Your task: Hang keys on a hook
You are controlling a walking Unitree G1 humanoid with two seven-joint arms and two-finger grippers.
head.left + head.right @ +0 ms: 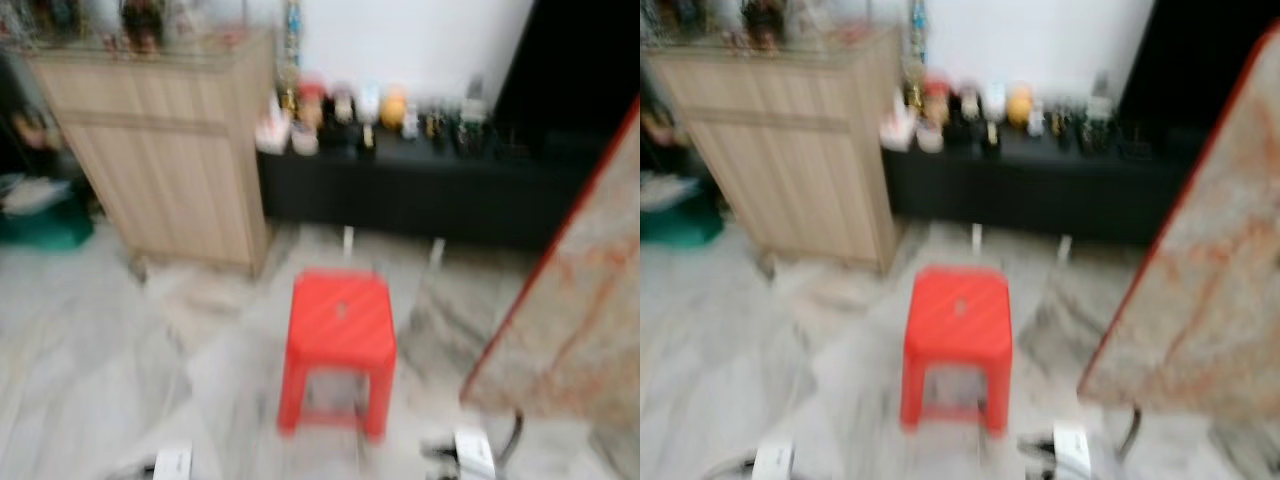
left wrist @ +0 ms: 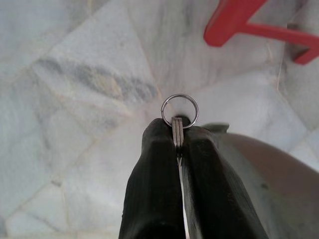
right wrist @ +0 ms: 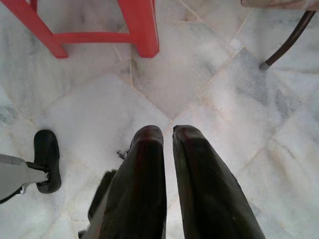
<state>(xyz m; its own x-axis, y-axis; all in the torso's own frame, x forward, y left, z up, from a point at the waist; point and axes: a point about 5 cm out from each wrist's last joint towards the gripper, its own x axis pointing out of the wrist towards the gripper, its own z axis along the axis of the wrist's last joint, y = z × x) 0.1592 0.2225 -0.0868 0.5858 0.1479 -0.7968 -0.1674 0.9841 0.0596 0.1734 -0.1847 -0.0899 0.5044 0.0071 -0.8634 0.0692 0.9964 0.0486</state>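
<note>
– Between the left gripper's [image 2: 177, 130] two matte black fingers, what sits there?
– A thin silver key ring [image 2: 180, 110], a smooth metal circle. The fingers are pressed together on the flat shank below it, so the ring stands proud of the tips, its long axis running along the fingers, out toward the veined grey-white marble floor [image 2: 75, 99].
– And the right gripper [image 3: 168, 133]?
– Its rounded, glossy dark fingers hang low over the same marble tiles, a narrow gap between them, gripping nothing.
– What lies ahead?
– Blurred: a square-topped red plastic stool [image 1: 340, 340], a pale wood-grain cabinet [image 1: 165, 150], a long black bench [image 1: 420, 190] crowded with small figures, and a mottled slab with a red edge [image 1: 570, 300] leaning on the right
</note>
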